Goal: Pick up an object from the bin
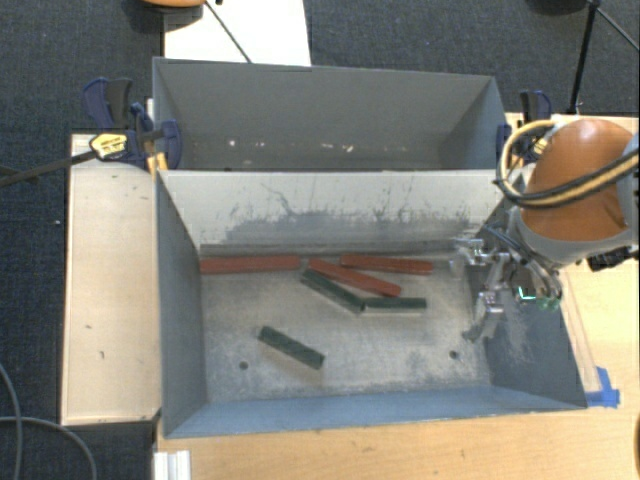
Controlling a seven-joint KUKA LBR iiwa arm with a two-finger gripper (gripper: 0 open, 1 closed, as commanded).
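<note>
My gripper [480, 326] hangs at the right side of the bin, close to the right wall, with its fingertips just above the floor. Nothing shows between its fingers. The nearest things lie to its left: a dark green bar [395, 305] flat on the floor, and a second dark green bar [332, 292] angled beside it. A red-brown bar [353, 278] lies across the top of those two.
Two more red-brown bars [250, 264] [388, 264] lie along the foot of the back wall. A single dark green bar [291, 347] rests apart at the front left. Bare floor stretches between it and the gripper.
</note>
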